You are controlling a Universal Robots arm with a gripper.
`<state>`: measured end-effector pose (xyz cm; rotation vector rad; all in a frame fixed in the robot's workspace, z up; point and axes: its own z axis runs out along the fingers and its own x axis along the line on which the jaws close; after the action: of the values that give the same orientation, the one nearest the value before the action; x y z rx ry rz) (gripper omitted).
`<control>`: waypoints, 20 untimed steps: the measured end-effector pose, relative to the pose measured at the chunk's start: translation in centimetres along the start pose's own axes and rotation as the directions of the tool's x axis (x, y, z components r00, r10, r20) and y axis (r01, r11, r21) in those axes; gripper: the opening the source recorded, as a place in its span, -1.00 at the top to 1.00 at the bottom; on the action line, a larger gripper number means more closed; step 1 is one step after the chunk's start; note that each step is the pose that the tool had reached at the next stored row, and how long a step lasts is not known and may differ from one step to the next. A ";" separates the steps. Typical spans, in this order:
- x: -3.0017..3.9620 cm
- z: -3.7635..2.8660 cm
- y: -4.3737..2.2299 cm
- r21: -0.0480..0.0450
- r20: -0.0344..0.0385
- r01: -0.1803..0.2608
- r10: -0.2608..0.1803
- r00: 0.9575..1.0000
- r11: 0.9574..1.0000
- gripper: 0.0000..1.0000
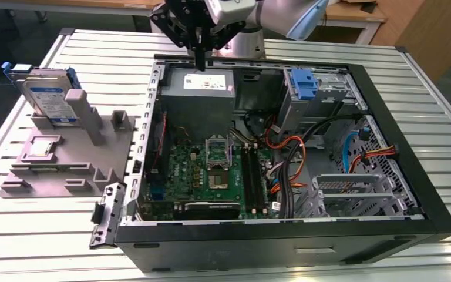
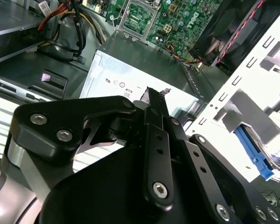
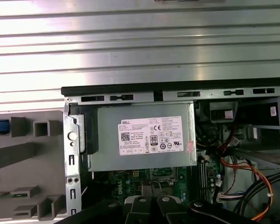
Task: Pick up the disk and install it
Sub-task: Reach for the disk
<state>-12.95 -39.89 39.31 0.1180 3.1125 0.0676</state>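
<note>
The disk [image 1: 49, 98], a silver-grey drive with a white-and-blue label and blue rails, stands upright in a grey holder [image 1: 69, 158] at the exterior view's left, outside the open computer case [image 1: 288, 232]. My gripper [image 1: 200, 57] hangs over the case's back edge, just above the grey power-supply box [image 1: 202, 83], well to the right of the disk. Its fingers are shut together with nothing between them; in the second wrist view the gripper [image 2: 155, 92] points at the box's white sticker [image 2: 119, 84]. The first wrist view looks down on that box [image 3: 144, 137].
Inside the case lie a green motherboard [image 1: 209, 170], orange and black cables [image 1: 288, 155], a blue bracket [image 1: 304, 82] in the drive bay and a metal cage [image 1: 354, 191]. The slatted metal table [image 1: 45, 235] surrounds the case. A grey bracket sits at the case's front left corner.
</note>
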 end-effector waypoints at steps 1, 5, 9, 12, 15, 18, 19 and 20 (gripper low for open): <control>0.03 0.00 0.00 0.000 0.000 0.000 0.000 1.000 1.000 0.80; 0.16 0.00 -0.01 0.000 0.000 0.000 0.000 1.000 1.000 0.80; 0.27 0.00 -0.02 0.000 0.000 0.000 0.000 1.000 1.000 0.80; 0.65 0.14 -0.06 0.000 -0.001 0.000 0.000 1.000 1.000 0.80; 0.69 0.16 -0.06 0.000 -0.001 0.000 0.000 1.000 1.000 0.80; 0.96 0.33 -0.09 0.000 -0.004 0.000 0.000 1.000 1.000 0.80; 0.97 0.33 -0.09 0.000 -0.004 0.000 0.000 1.000 1.000 0.80; 0.99 0.34 -0.09 0.000 -0.004 0.000 0.000 1.000 1.000 0.80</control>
<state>-13.94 -39.89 38.94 0.1183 3.1166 0.0676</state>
